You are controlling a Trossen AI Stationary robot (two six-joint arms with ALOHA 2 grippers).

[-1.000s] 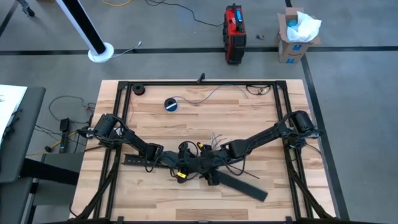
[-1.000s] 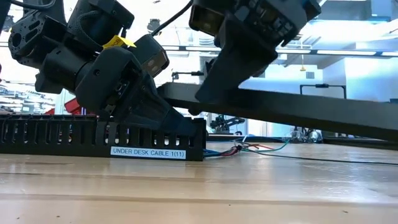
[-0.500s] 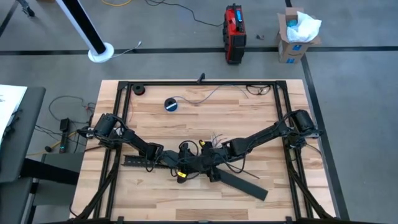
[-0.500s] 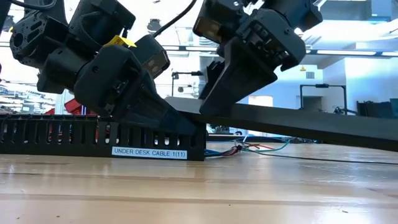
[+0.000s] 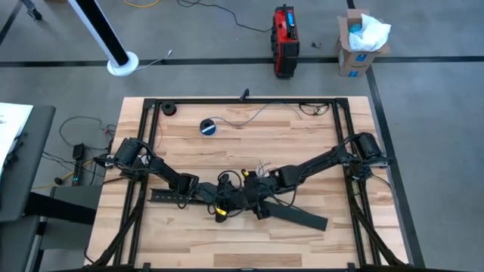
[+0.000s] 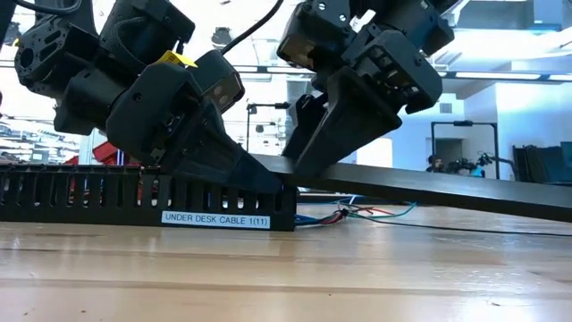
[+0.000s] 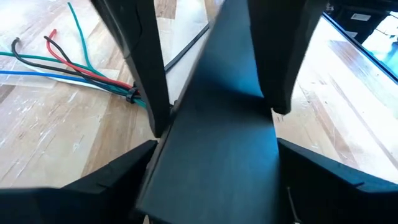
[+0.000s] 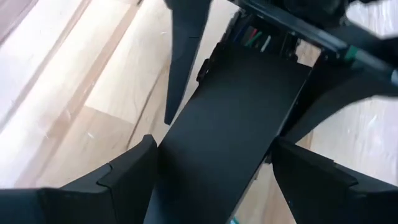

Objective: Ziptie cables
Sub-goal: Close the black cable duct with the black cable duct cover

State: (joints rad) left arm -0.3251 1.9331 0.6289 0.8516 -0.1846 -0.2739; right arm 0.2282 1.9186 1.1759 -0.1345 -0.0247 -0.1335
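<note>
Wooden tabletop [image 5: 302, 136] mid-front: both grippers meet. Right gripper [image 8: 214, 155] clamps the flat black cover strip [image 5: 299, 217]; left gripper [image 7: 211, 155] grips it too. Only the left wrist view shows the cables [image 7: 74, 68] fanned beside it.

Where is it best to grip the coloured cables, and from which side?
Grip the cables just beside the small black tie, coming from above: there they lie flat and bunched, while farther out they fan apart.

The right tool [image 5: 261, 208] is lowering the flat black strip [image 5: 302, 218], swinging its far end toward the table's [image 5: 340, 136] back.
</note>
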